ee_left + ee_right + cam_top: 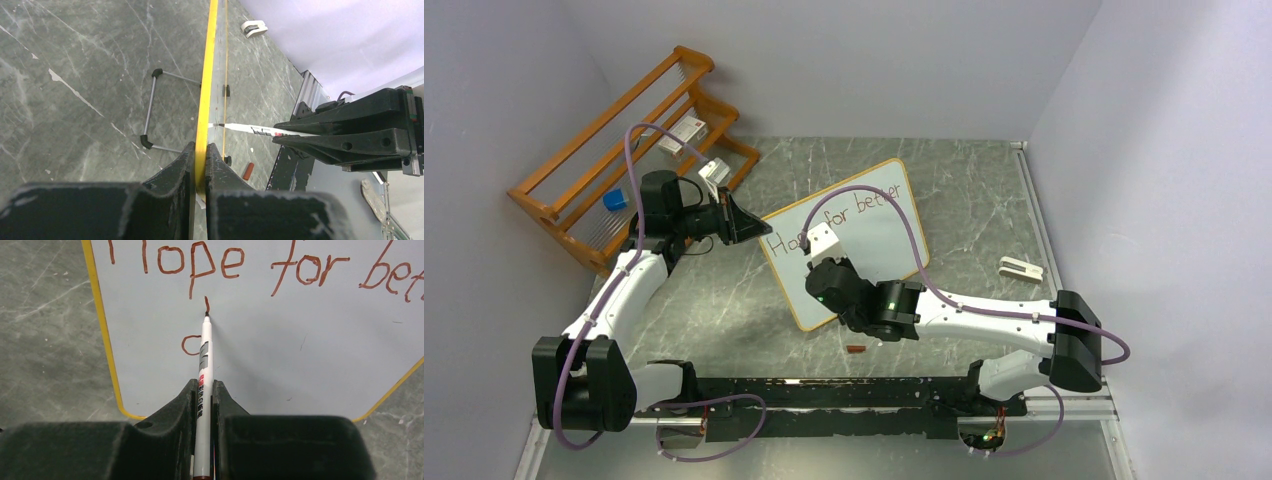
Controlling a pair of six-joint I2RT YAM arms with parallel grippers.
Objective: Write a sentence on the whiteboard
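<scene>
The whiteboard stands tilted on the table, with a thin yellowish rim. My left gripper is shut on its left edge; in the left wrist view the jaws clamp the rim. My right gripper is shut on a white marker, whose tip touches the whiteboard. The sentence reads "Hope for bet…" in reddish-brown in the right wrist view, and "Hope for better" in the top view. Below it are a small curved stroke and a short stroke at the tip.
A red marker cap lies on the table near my right arm. A white eraser-like object lies at the right. A wooden rack with small boxes and a blue item stands at the back left.
</scene>
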